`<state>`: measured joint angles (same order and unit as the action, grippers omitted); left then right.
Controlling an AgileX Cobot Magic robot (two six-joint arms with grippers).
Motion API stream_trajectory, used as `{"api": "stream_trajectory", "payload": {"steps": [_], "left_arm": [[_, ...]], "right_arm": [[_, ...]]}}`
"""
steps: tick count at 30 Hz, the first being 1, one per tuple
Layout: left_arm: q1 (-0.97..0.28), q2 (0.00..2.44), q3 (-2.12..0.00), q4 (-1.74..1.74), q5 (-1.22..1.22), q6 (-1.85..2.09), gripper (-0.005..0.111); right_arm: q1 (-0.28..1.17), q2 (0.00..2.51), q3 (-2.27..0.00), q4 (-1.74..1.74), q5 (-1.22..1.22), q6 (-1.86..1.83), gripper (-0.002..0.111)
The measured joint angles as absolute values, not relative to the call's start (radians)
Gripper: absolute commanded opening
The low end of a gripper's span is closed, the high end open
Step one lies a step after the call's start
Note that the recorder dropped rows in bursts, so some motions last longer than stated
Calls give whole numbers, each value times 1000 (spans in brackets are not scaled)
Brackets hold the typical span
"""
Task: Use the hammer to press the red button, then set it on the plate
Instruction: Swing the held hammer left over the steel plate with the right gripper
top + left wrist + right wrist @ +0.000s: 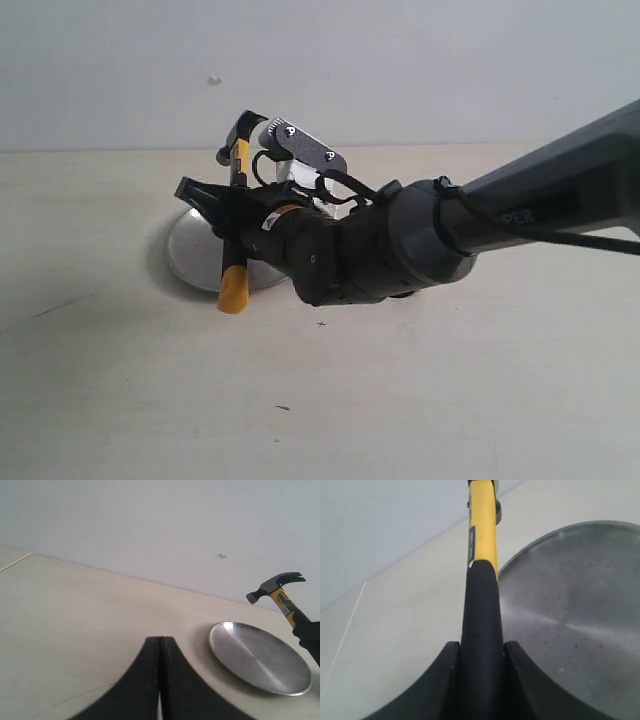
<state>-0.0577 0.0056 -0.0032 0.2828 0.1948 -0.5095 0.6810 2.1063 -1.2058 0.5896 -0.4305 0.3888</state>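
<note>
My right gripper (228, 215) is shut on the black handle of the hammer (236, 200), which stands nearly upright, head up and yellow butt down, over the near left part of the silver plate (190, 250). In the right wrist view the hammer handle (481, 610) runs between the fingers and the plate (570, 610) lies beneath and beside it. The left wrist view shows the hammer (280, 592) head held above the far edge of the plate (257, 655). My left gripper (161, 645) is shut and empty, high over the table short of the plate. The red button is hidden.
The right arm (480, 225) stretches in from the right across the middle and covers the table behind it. A pale wooden tabletop (120, 390) meets a white wall (400, 60) at the back.
</note>
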Motion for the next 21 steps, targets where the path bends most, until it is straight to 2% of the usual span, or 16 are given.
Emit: {"api": "stream_trajectory", "payload": {"steps": [9, 21], "left_arm": [[-58, 6, -3, 283, 195, -509, 0], [-58, 6, -3, 283, 195, -509, 0]], "right_arm": [[615, 2185, -1284, 411, -377, 615, 0], [613, 2296, -1399, 372, -305, 647, 0]]}}
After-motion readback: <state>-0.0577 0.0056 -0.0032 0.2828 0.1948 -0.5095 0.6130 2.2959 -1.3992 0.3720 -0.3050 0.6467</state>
